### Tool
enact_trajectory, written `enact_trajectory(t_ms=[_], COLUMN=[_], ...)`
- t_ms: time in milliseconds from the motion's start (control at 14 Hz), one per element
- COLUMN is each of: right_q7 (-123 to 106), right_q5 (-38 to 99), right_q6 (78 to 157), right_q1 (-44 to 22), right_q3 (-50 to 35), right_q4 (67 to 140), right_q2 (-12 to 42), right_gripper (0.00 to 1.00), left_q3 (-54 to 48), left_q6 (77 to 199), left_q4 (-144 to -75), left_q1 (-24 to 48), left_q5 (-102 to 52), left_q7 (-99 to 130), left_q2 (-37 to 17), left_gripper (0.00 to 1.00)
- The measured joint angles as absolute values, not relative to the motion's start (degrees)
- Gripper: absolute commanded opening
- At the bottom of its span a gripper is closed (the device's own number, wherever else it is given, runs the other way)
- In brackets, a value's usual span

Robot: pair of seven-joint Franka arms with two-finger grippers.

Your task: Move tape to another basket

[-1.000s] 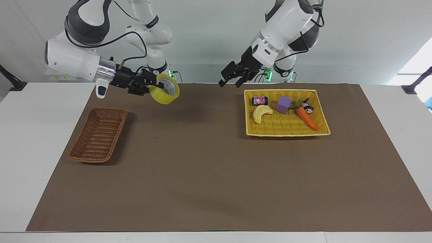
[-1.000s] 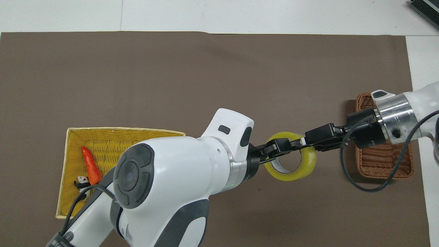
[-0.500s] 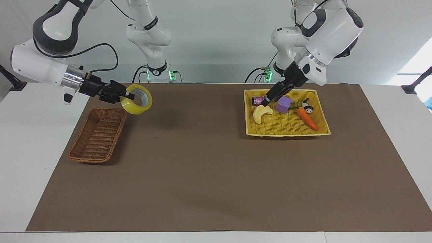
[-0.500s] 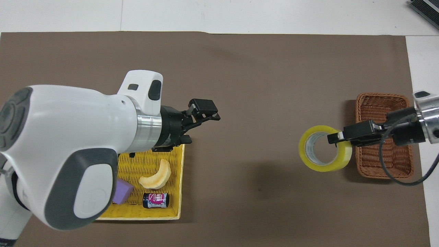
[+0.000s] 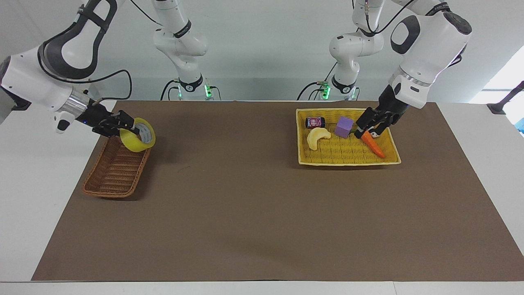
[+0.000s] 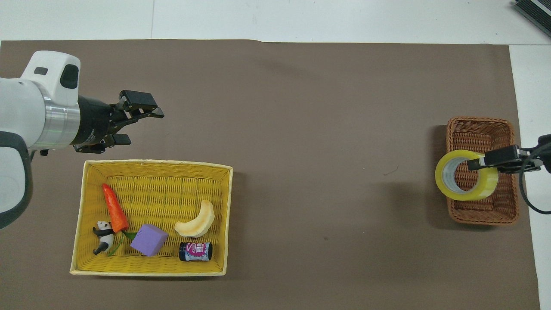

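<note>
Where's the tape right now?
The tape hangs in the right tool, over the middle of the brown basket, at the right arm's end of the table.

From the facing camera the left gripper (image 5: 367, 127) covers the panda toy and the carrot's (image 5: 373, 146) top; overhead, the right arm is cut at the right edge.

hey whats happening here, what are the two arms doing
The right claw holds the yellow tape over the middle of the brown wicker basket, not yet set down. The left claw hangs open beyond the yellow tray basket's edge farther from the robots, holding nothing. A purple block, crescent toy and small can lie in that tray.
</note>
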State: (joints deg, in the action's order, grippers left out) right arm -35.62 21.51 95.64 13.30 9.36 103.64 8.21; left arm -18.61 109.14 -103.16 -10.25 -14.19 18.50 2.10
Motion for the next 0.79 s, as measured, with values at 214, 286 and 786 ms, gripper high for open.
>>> enact_trajectory(t_ms=[214, 286, 786], right_q7=[-47.2, -50.1, -53.8], right_q5=[15.2, 13.6, -1.5], right_q6=[101.2, 103.5, 113.8], right_q1=[13.8, 13.7, 6.3], right_q3=[9.3, 9.1, 8.5], right_q4=[103.5, 103.5, 103.7], right_q2=[10.3, 10.6, 11.7], right_gripper=[0.0, 0.0, 0.0], left_q3=[-18.6, -18.6, -18.7], left_q6=[103.7, 101.4, 83.0], left_q4=[-102.4, -101.6, -87.6], left_q1=[-13.0, -13.9, -15.6], left_q5=[-9.2, -7.7, -0.8], left_q7=[5.8, 2.0, -3.3], left_q2=[2.5, 2.6, 1.0], left_gripper=[1.0, 1.0, 1.0])
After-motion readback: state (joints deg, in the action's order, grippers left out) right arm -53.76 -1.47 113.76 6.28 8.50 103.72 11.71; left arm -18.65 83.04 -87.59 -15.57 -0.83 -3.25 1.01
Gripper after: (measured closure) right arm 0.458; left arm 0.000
